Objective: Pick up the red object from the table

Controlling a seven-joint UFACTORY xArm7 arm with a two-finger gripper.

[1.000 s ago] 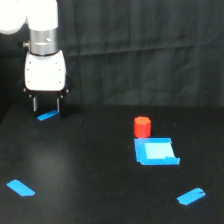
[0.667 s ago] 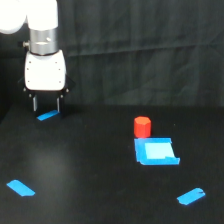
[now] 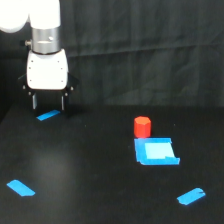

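Note:
The red object is a small red-orange stubby cylinder standing upright on the black table, right of centre, touching the far edge of a flat blue square. My gripper hangs from the white arm at the exterior view's far left, well away from the red object. Its two dark fingers stand apart and open, with nothing between them, just above a blue tape strip.
Two more blue tape strips lie on the table, one at the near left and one at the near right. A wrinkled black backdrop cloth hangs behind the table.

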